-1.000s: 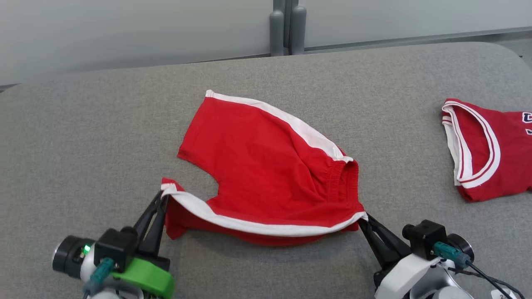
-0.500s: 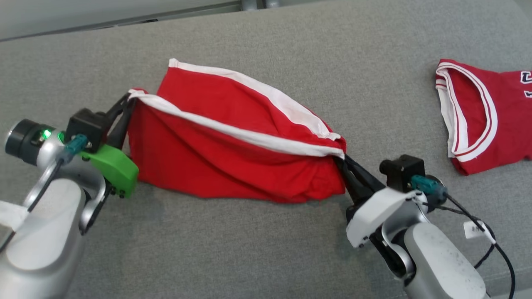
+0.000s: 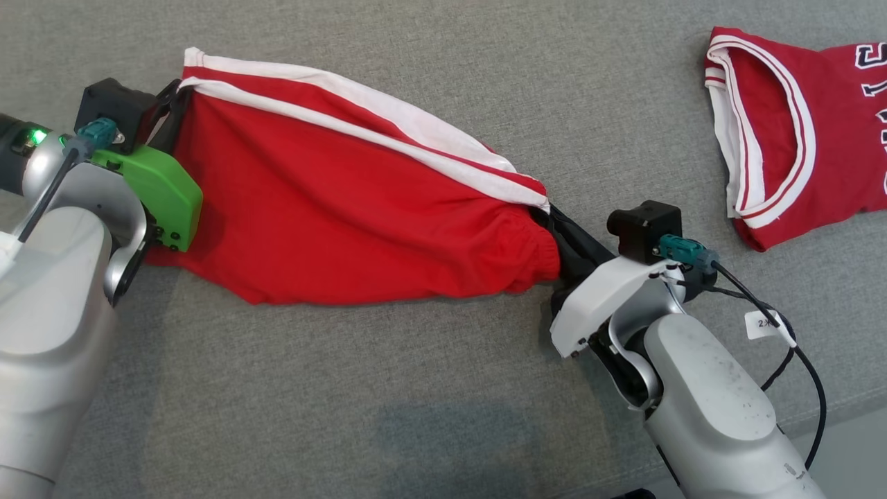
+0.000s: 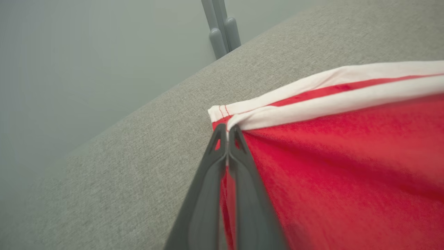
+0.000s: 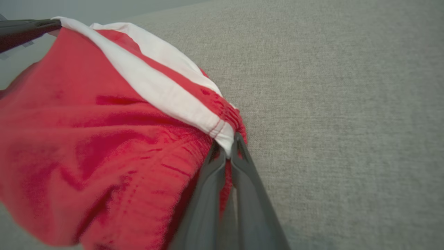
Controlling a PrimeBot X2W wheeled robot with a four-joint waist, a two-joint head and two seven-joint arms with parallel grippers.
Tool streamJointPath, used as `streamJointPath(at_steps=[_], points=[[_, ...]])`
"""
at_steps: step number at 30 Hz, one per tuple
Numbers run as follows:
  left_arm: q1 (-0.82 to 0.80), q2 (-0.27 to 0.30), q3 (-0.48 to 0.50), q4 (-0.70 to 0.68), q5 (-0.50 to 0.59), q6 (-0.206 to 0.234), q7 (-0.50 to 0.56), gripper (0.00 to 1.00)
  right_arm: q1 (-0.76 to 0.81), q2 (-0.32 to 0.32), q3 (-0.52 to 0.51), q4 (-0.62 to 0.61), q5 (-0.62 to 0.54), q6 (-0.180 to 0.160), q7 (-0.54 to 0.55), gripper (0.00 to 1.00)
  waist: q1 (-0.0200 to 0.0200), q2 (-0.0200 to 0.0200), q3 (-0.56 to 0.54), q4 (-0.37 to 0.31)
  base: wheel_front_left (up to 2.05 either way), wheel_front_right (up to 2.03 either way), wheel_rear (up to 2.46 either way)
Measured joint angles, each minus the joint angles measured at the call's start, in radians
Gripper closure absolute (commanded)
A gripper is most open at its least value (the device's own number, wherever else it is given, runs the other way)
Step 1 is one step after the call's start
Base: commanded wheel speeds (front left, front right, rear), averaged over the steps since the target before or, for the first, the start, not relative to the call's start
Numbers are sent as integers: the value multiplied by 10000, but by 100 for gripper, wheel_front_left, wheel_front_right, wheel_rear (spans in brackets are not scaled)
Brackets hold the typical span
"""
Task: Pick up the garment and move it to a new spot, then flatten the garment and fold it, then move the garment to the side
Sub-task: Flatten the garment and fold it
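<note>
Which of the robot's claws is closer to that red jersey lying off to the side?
The right gripper: it pinches the waistband end of the red shorts, which is the end toward the jersey. The left gripper holds the far end, much farther away.

**Red shorts stretched across the grey surface**

The red shorts [image 3: 346, 215] with white side stripes span the upper left to the centre of the head view, folded over so the two stripes run side by side along the top edge. The elastic waistband bunches at the right end; the lower edge sags.
</note>
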Motion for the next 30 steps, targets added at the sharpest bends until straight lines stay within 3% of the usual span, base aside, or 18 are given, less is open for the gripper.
streamJointPath(at_steps=[10,11,13,14,15,16,17,22,30], points=[[-849,-81,-391,1124,-259,-17,-146,100,-691,54,194,642,257,8,-301,100,0,0,369,-253,0,0,0],[-891,-86,-407,1216,-270,-17,-148,100,-739,52,224,698,284,8,-353,94,0,0,360,-249,0,0,0],[-962,-109,-399,1365,-305,-12,-201,100,-818,50,268,823,362,6,-462,37,0,0,340,-234,0,0,0],[-989,-128,-389,1442,-320,-4,-259,93,-856,46,280,853,399,6,-562,0,0,0,326,-224,0,0,0],[-1018,-150,-391,1499,-339,0,-270,77,-887,48,286,899,428,4,-616,0,0,0,308,-210,0,0,0],[-1037,-169,-364,1542,-364,31,-322,54,-888,46,290,947,430,0,-652,0,0,0,288,-196,0,0,0],[-1047,-190,-339,1555,-414,46,-368,1,-888,36,278,978,431,-4,-738,0,0,0,263,-184,0,0,0],[-1033,-236,-228,1501,-610,132,-604,0,-796,38,171,798,378,-4,-1007,0,0,0,81,-105,0,0,0],[-232,-23,81,782,-1064,357,-928,0,167,48,-566,-456,182,-4,-1145,0,0,0,-382,28,0,0,0]])
